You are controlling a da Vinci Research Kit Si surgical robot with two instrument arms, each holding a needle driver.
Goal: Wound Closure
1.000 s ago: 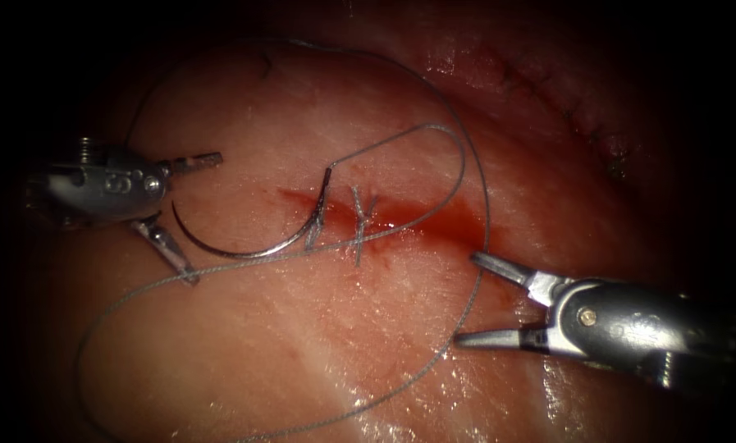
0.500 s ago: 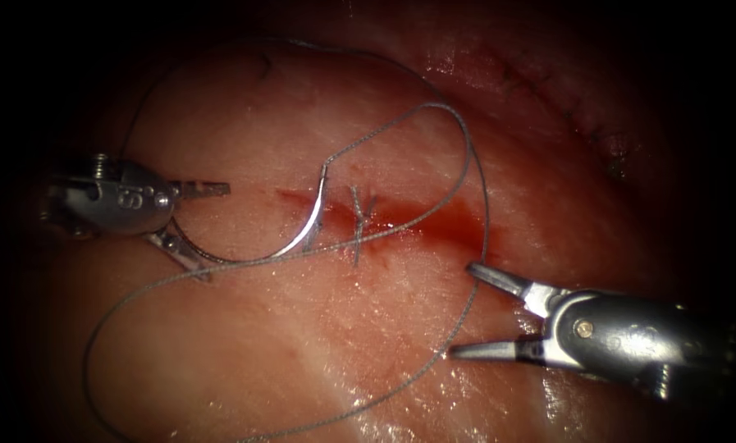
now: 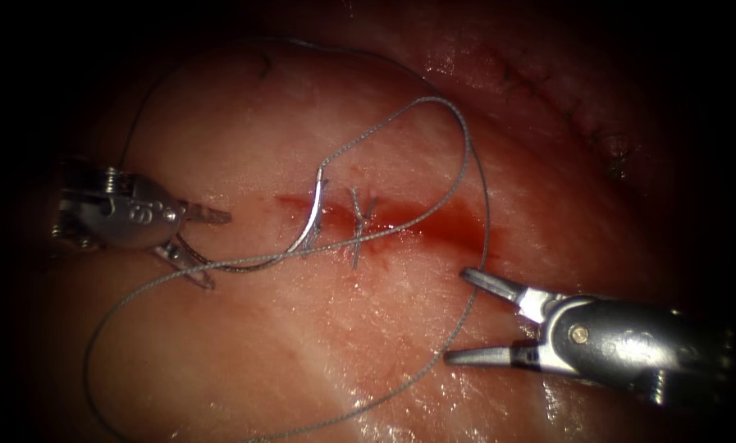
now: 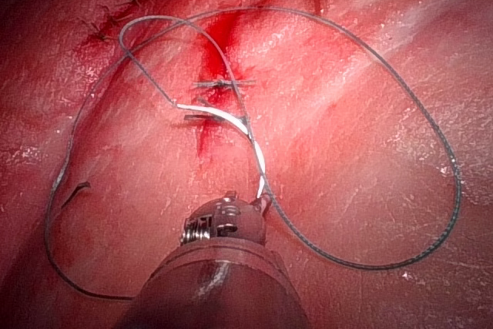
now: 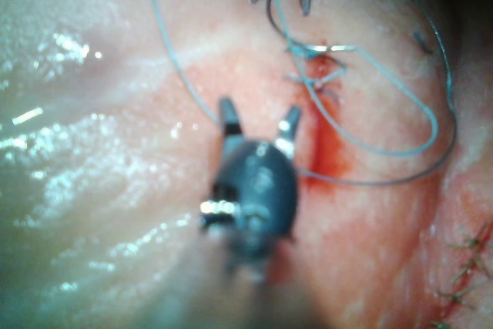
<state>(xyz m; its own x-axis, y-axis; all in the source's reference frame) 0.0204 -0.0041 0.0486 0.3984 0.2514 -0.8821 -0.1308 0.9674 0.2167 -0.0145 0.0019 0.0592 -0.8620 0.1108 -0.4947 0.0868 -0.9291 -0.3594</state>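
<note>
Spreading both claws, I hold nothing: left claw (image 3: 206,246) straddles the needle (image 3: 302,238) tip; right claw (image 3: 459,316) released.

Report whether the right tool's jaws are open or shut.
Open: the right tool has its two jaws spread wide apart over the tissue, holding nothing.

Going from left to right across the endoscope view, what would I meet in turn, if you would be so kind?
Left arm's tool, open → curved needle, on top of the tissue at the cut → finished stitch → red fluid → right arm's tool, open and empty.
</note>
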